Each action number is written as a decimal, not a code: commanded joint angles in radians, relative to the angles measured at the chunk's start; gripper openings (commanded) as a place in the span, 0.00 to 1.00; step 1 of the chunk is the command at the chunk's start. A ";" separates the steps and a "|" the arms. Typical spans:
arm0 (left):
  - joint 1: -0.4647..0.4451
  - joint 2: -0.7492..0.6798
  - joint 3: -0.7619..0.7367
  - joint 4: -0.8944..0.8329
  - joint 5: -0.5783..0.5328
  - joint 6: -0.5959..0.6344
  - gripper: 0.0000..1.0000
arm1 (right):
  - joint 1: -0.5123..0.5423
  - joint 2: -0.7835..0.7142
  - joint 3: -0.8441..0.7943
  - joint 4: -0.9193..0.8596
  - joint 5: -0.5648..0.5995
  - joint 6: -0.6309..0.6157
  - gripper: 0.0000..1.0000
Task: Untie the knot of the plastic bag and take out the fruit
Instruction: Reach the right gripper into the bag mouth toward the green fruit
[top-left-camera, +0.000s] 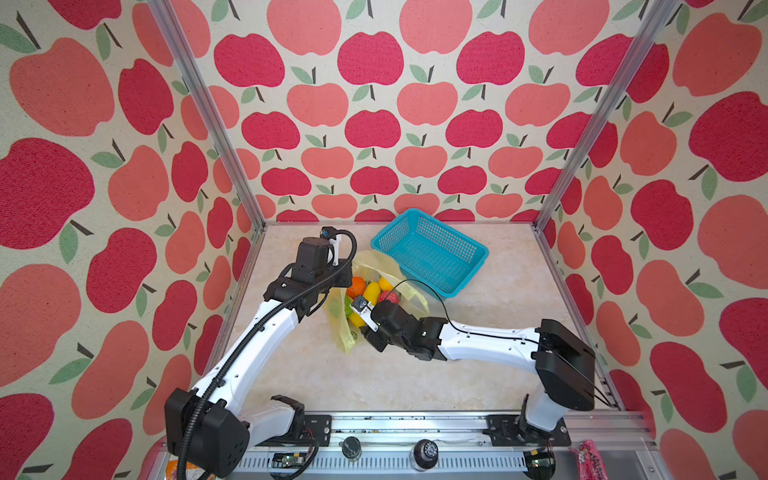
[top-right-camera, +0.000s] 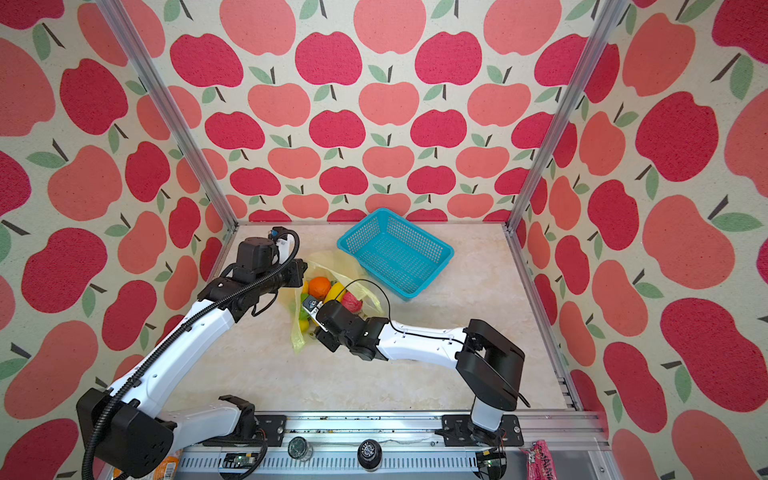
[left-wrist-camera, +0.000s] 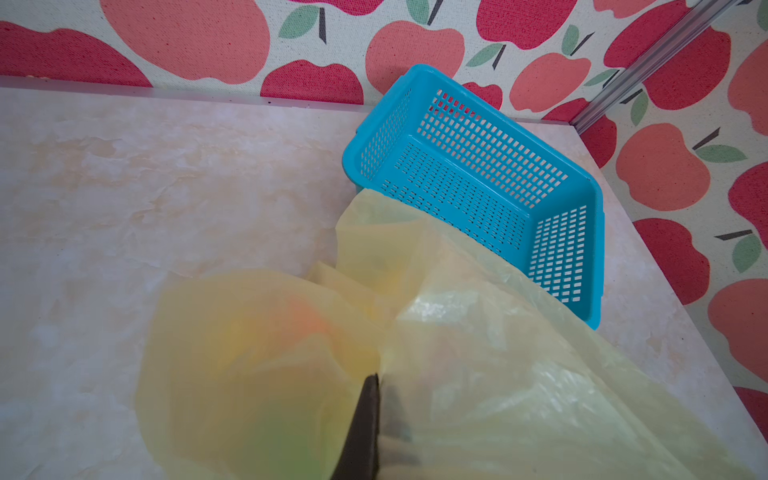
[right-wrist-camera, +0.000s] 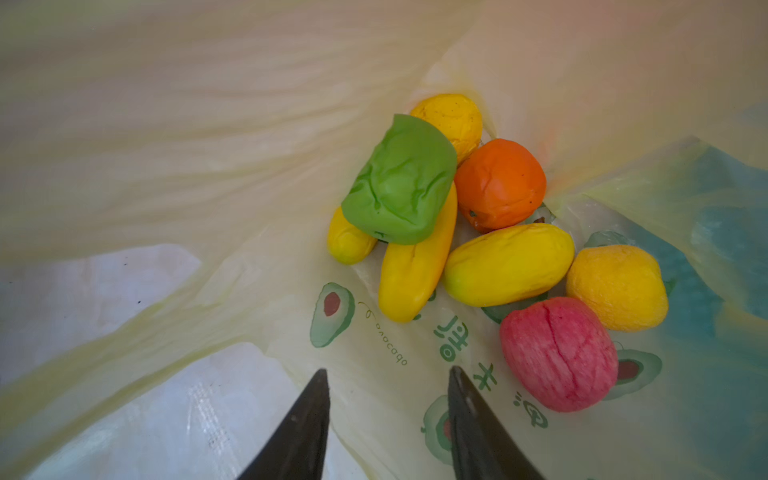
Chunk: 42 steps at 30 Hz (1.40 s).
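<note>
The pale-yellow plastic bag (top-left-camera: 376, 266) (top-right-camera: 332, 266) lies on the table with its mouth held open; the knot is out of view. My left gripper (left-wrist-camera: 377, 380) is shut on a fold of the bag's upper film (left-wrist-camera: 478, 332) and holds it up. My right gripper (right-wrist-camera: 388, 374) is open inside the mouth, just over the printed lower film, with nothing between its fingers. The fruit lies ahead of it in the bag: a green piece (right-wrist-camera: 401, 183), an orange one (right-wrist-camera: 500, 185), a long yellow one (right-wrist-camera: 509, 264) and a pink-red one (right-wrist-camera: 559, 353). Both top views show the orange fruit (top-left-camera: 356, 286) (top-right-camera: 320, 286).
A teal mesh basket (top-left-camera: 430, 251) (left-wrist-camera: 478, 183) stands tilted right behind the bag, touching its far edge. Apple-print walls and metal posts close in the table on three sides. The arm bases sit on the front rail, with a pink packet (top-left-camera: 588, 457) at its right end.
</note>
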 joint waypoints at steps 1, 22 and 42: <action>-0.008 -0.031 0.017 0.010 -0.015 0.016 0.00 | -0.034 0.046 0.008 0.035 -0.042 0.074 0.53; -0.028 -0.048 0.018 -0.008 -0.013 0.016 0.00 | -0.053 0.375 0.269 0.193 -0.097 0.056 0.99; -0.043 -0.024 0.037 -0.035 -0.095 0.050 0.00 | -0.057 0.336 0.258 0.233 -0.145 0.000 0.65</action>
